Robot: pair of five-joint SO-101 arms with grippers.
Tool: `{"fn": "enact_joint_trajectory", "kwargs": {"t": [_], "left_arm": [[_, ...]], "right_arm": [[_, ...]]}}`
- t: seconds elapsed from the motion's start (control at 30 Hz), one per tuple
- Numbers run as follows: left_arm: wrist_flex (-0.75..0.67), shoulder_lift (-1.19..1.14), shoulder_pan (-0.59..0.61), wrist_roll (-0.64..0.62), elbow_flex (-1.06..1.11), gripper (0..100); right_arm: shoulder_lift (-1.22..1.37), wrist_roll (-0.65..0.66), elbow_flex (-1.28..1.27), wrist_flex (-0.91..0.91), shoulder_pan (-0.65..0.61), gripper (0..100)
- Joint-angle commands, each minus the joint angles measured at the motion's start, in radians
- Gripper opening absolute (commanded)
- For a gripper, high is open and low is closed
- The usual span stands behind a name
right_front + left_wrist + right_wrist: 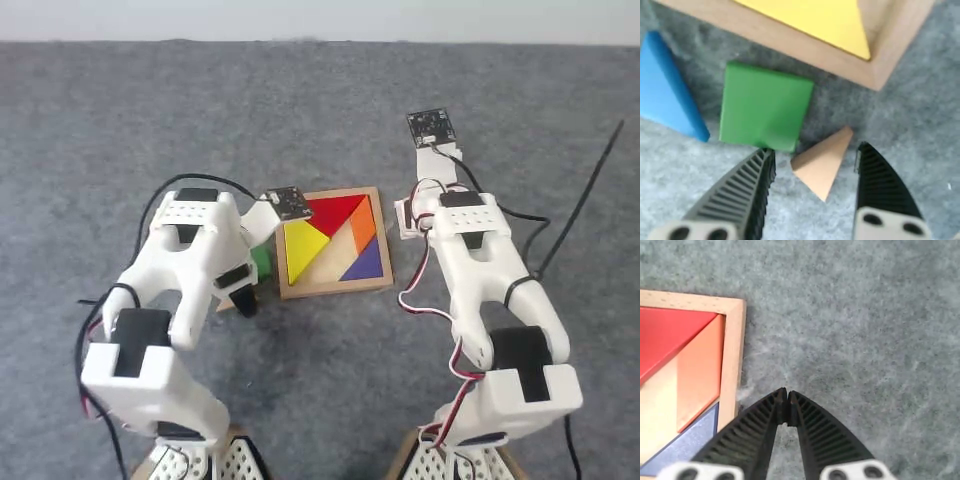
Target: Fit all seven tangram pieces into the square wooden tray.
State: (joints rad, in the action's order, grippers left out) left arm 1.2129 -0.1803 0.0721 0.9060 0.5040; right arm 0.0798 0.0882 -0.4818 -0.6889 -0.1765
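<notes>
The square wooden tray point(334, 289) holds a red triangle point(335, 212), a yellow triangle point(302, 248), an orange piece point(364, 229) and a purple triangle point(364, 263). Outside its left front corner lie a green square point(765, 106), a blue triangle point(667, 90) and a small tan triangle point(822, 162). My left gripper point(814, 152) is open low over the carpet, one finger on each side of the tan triangle. My right gripper point(787, 395) is shut and holds nothing, over bare carpet just off the tray's right rim point(732, 350).
Grey carpet point(330, 370) covers the table. Both arm bases stand at the front edge. Cables trail beside the right arm point(480, 250), and a thin black wire point(590, 190) runs at the far right. Open carpet lies behind and in front of the tray.
</notes>
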Motion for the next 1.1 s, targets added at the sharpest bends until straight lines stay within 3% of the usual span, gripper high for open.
{"fn": "enact_joint_trajectory", "kwargs": {"t": [0.0, 0.33, 0.5, 0.83, 1.07], "left_arm": [[0.015, 0.006, 0.000, 0.051, -0.035, 24], [0.029, 0.006, 0.002, 0.121, -0.033, 24], [0.029, 0.006, -0.005, 0.123, -0.033, 19], [0.029, 0.006, -0.008, 0.123, -0.031, 18], [0.025, 0.014, -0.009, 0.120, 0.001, 10]], "right_arm": [[-0.061, 0.017, 0.028, 0.016, 0.012, 0.9], [-0.061, 0.017, 0.028, 0.016, 0.015, 0.9], [-0.061, 0.017, 0.028, 0.016, 0.015, 0.9], [-0.062, 0.017, 0.028, 0.015, 0.015, 0.8], [-0.062, 0.017, 0.028, 0.015, 0.016, 0.8]]}}
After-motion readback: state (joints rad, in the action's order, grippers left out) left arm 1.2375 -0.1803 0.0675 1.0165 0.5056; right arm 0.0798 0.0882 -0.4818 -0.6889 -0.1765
